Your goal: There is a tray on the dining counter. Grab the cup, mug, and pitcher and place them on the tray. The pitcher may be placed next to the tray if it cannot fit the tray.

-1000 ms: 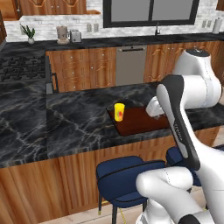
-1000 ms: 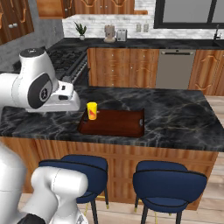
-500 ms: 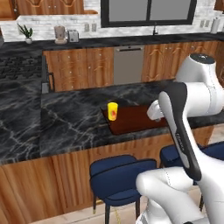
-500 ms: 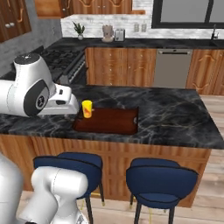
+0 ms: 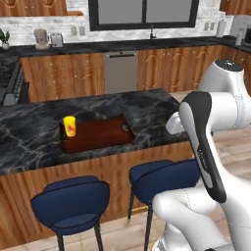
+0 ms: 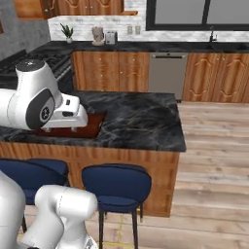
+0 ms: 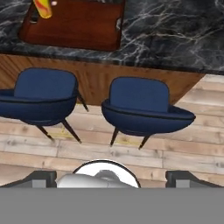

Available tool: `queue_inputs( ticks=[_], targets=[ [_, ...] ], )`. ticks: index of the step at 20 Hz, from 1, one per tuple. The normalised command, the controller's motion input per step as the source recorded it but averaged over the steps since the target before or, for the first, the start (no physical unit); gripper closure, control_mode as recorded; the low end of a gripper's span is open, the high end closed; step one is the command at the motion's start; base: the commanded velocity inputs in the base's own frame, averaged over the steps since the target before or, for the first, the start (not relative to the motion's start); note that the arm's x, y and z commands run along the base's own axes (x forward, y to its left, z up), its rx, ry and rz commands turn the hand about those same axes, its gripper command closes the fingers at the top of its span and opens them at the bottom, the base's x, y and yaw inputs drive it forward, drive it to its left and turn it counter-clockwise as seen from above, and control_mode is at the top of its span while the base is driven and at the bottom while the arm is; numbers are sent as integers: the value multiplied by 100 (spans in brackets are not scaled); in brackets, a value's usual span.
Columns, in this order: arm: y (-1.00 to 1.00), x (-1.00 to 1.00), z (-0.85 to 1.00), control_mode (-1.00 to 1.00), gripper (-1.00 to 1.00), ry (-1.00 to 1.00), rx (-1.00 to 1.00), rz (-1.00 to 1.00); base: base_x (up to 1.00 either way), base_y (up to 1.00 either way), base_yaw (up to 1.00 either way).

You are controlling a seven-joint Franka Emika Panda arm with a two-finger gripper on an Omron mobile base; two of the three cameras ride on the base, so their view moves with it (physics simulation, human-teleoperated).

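The dark wooden tray (image 5: pixel 97 133) lies flat on the black marble worktop (image 5: pixel 147 105) of the dining island, set near the front edge, above the blue stools. A small yellow cup (image 5: pixel 69 126) with a red mark stands upright in the tray, in its corner at about 9 o'clock as the left base view sees it. In the hand view the same tray (image 7: pixel 74 24) sits at about 11 o'clock, with the cup (image 7: pixel 44 8) cut off by the top edge at its far left corner. Two blue stools, one to the left (image 7: pixel 41 96) and one to the right (image 7: pixel 144 107), stand on the pale wooden floor (image 7: pixel 87 148) in front of the island's brown panel front. In the right base view the arm's white wrist (image 6: pixel 39 99) covers most of the tray (image 6: pixel 92 127), leaving a strip of it at about 3 o'clock of the arm. The jaws are spread wide and grasp nothing; their two dark tips (image 7: pixel 183 178) show far apart at the bottom of the hand view, aimed at the floor and stools, well short of the worktop. Behind the island, at 12 o'clock, runs a back worktop (image 5: pixel 122 45) with a steel dishwasher (image 5: pixel 120 72) under it.
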Motion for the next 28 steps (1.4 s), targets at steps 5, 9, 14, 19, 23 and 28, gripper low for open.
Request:
queue_inputs(
  ticks=[5,9,14,19,23,28],
  targets=[
    [0,0,0,100,-100,0,0,0,1,-100,0],
    [0,0,0,100,-100,0,0,0,29,-100,0],
    [0,0,0,100,-100,0,0,0,53,-100,0],
    [0,0,0,100,-100,0,0,0,77,-100,0],
    [0,0,0,100,-100,0,0,0,98,-100,0],
    [0,0,0,100,-100,0,0,0,100,-73,0]
  ],
)
